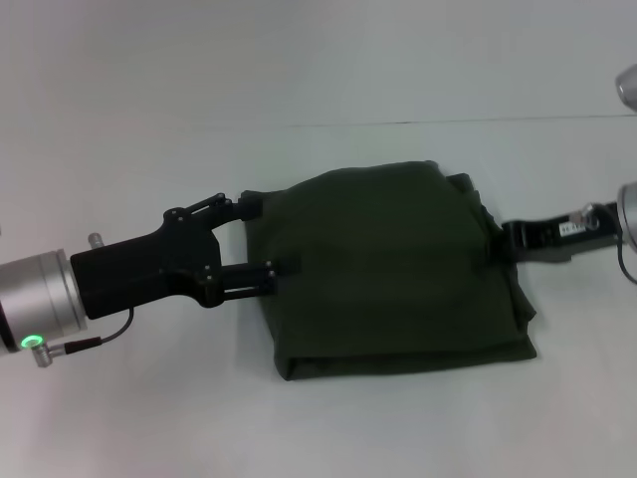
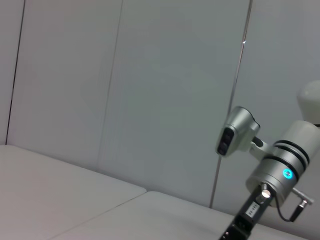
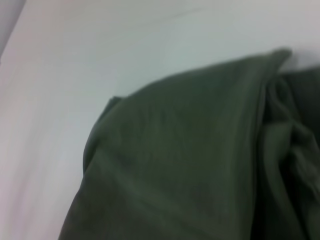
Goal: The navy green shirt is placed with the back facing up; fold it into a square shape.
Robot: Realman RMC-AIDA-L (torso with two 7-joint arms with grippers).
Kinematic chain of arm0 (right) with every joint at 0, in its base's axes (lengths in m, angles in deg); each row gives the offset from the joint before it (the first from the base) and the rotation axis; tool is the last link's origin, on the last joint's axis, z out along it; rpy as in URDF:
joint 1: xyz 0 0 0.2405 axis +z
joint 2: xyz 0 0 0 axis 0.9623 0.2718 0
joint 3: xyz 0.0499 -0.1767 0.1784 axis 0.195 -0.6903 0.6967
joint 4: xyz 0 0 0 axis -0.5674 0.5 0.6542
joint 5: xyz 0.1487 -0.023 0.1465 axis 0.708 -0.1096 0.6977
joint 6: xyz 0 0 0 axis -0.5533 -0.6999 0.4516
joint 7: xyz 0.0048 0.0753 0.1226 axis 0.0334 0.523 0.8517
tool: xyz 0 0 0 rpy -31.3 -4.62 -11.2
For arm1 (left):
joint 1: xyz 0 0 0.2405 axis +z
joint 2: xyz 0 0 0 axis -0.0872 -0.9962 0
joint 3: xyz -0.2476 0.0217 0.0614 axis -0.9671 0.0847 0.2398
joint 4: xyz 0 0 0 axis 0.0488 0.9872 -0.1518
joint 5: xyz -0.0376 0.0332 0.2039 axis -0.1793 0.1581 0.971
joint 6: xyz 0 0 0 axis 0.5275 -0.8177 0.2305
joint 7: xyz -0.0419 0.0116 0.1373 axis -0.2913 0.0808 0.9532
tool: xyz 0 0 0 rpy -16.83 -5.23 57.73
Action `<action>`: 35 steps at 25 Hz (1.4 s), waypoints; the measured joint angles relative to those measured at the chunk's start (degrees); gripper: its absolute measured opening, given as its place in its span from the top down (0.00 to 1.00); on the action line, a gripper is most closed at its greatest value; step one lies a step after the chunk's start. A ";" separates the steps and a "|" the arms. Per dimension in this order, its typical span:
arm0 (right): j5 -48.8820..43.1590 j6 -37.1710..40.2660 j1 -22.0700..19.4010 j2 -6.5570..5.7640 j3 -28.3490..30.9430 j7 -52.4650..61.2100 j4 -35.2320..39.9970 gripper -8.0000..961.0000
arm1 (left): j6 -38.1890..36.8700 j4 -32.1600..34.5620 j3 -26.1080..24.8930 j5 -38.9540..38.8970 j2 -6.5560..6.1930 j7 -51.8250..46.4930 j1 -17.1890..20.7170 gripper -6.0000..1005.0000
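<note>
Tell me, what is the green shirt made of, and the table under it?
The shirt looks like soft, matte woven or knit cloth: it creases, bulges and lies in layers. The table looks hard, smooth and pale, perhaps laminate or plastic; I can't tell which.

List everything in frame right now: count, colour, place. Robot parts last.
shirt: 1, dark olive green, folded into a rough square at the table's centre, plain side up, layers bunched along its right edge.
table: 1, white, under the shirt.
wall panels: several, pale grey, behind the table, in the left wrist view.
left gripper: 1, black, above the shirt's left edge, fingers apart with tips clear of the cloth.
right gripper: 1, black, at the shirt's right edge; fingertips hidden by cloth.
</note>
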 joint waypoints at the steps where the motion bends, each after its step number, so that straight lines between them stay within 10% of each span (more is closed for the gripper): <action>1: 0.14 0.37 -0.37 -0.01 0.05 0.82 0.10 0.96 | 0.07 0.14 0.00 0.00 -0.01 -0.18 -0.03 0.07; 8: 0.72 0.55 -1.81 -1.19 3.20 3.85 0.74 0.96 | 0.63 1.61 0.19 0.18 -0.30 -2.49 -0.73 0.07; 23: 9.97 -9.93 2.54 -2.23 4.69 -8.03 5.66 0.49 | 0.75 3.00 -1.13 -0.42 -1.09 -7.11 -2.73 0.07; 35: 13.00 -26.15 3.02 7.42 -0.25 -35.81 0.91 0.42 | 0.86 3.01 -1.93 -1.52 -1.69 -8.64 -3.59 0.07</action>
